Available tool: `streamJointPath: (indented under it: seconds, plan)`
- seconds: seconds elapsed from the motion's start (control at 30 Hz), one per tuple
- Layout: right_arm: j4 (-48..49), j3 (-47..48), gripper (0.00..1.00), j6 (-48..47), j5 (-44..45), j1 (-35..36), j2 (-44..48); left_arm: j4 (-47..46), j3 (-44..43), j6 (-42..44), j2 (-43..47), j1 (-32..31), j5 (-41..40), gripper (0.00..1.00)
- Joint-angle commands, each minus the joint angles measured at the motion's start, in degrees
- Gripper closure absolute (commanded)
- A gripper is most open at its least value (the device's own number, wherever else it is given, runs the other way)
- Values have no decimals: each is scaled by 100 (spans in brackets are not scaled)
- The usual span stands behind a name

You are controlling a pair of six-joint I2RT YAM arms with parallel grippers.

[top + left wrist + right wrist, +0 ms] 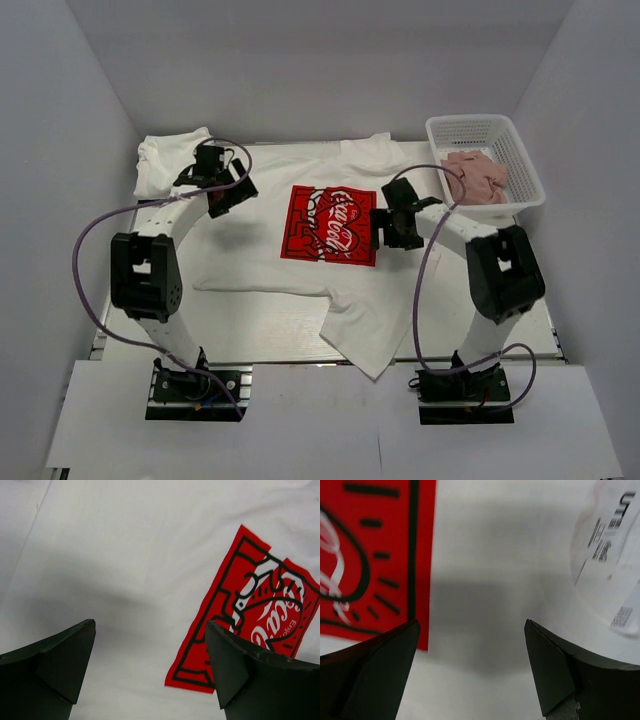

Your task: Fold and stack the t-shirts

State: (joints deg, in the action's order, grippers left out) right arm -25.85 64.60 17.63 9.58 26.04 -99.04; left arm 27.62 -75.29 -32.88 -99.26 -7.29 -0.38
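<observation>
Across the surface lies 1 large white t-shirt, spread flat with its front up, its neck toward the right and a sleeve hanging a little past the near edge. Its red print, a square with white script, sits at the middle of the chest. At the far right corner stands a white basket holding a crumpled pink cloth. At the far left corner a white bundle rests by the shirt's hem. The 2 arms reach over the shirt from either side. The left hand hovers over plain white cloth left of the print, its jaws spread wide and gripping nothing. The right hand hangs just beside the print's right edge, jaws likewise wide and empty, with grey printed lettering showing on the cloth near the neck.
</observation>
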Motion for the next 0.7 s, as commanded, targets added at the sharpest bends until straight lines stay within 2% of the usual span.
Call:
streamJointPath:
  seconds: [0.0,0.23,0.43,0.63,0.67]
  plan:
    - [44,745,10,101,-211,-388,-578,85,-451,212,-487,17,-6,0]
    - [-106,1599,10,-206,157,-890,-1608,139,-698,274,-1209,70,-163,0]
    - [-26,2345,10,-743,-53,-1206,-2522,315,-1119,326,-1736,70,-243,0]
    - [-34,2821,10,-1656,-369,-1216,-2445,315,-1173,326,-1641,70,-173,0]
    - [-113,2848,10,-1701,-631,-1181,-2366,315,-1173,326,-1562,9,-173,0]
